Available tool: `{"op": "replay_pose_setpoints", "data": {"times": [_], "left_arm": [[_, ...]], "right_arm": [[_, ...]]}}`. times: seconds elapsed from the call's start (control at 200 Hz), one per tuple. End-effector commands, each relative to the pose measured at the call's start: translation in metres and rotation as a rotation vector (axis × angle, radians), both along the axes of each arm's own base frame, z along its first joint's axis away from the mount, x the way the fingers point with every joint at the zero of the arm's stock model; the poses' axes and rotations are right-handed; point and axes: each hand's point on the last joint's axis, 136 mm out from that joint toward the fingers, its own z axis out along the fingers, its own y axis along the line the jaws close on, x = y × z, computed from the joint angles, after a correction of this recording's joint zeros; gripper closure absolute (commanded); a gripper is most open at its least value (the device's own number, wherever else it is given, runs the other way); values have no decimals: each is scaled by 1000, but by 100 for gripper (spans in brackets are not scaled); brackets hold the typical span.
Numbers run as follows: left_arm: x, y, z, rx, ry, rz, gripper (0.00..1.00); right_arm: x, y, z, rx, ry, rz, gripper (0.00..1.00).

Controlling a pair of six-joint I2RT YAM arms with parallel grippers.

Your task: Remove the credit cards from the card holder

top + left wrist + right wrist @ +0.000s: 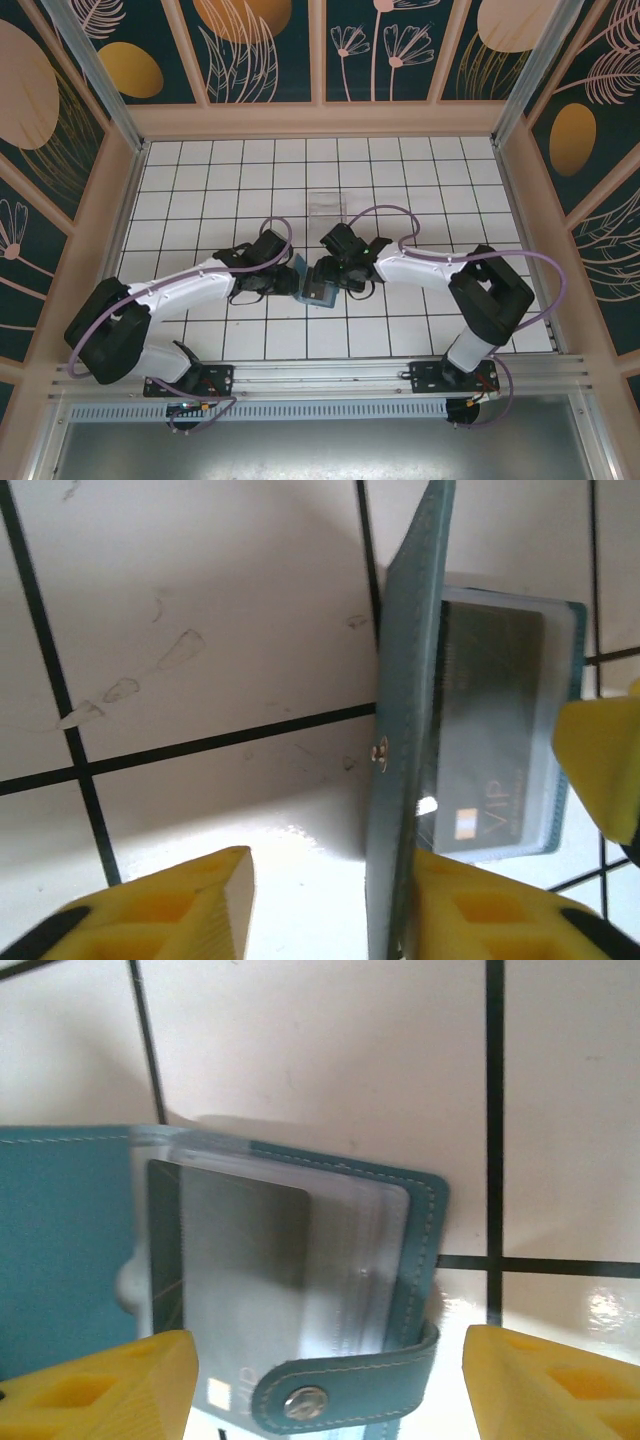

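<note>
The teal card holder (316,291) lies open on the tiles between my two grippers. In the left wrist view its cover flap (405,730) stands up on edge between my left gripper's (330,880) jaws. The right finger rests against the flap; the left finger (200,900) is a clear gap away. A dark grey credit card (490,730) marked VIP sits under clear sleeves. My right gripper (325,1360) is open and straddles the card holder's (415,1240) lower half and its snap strap (350,1385), touching neither. The credit card (240,1260) shows inside the sleeve.
A clear plastic tray (327,205) lies two tiles behind the grippers. The white tiled floor is boxed in by wooden walls (320,120). A finger of the right gripper (600,770) shows at the right edge of the left wrist view.
</note>
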Motion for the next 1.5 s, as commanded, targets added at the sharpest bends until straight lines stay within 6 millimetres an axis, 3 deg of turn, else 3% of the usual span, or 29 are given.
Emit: {"op": "replay_pose_setpoints", "data": {"times": [0.0,0.18,0.34,0.606,0.731,0.851,0.971,1.076,1.286,1.496], "left_arm": [[9,8,0,18,-14,52,64],[8,14,-9,-43,14,68,75],[1,9,-19,-105,60,62,86],[-11,-10,-21,-295,111,103,91],[-12,-7,-21,-328,107,156,92],[-14,-1,-25,-315,96,217,86],[-16,4,-30,-264,84,241,69],[-11,26,-34,-118,46,269,59],[-2,51,-32,98,1,235,50],[-1,48,-45,212,55,117,46]], "right_arm": [[-1,-7,-5,-72,-8,9,31],[-4,-17,-7,-114,-5,-4,35],[1,-27,-4,-149,-34,-24,46],[10,-39,-7,-171,-47,-35,73],[18,-51,-8,-208,-67,-50,76],[25,-55,-8,-206,-93,-45,78],[31,-54,-8,-195,-120,-31,81],[37,-55,-8,-210,-132,-27,83],[40,-53,-9,-210,-135,-9,85],[38,-45,-9,-174,-121,11,86]]}}
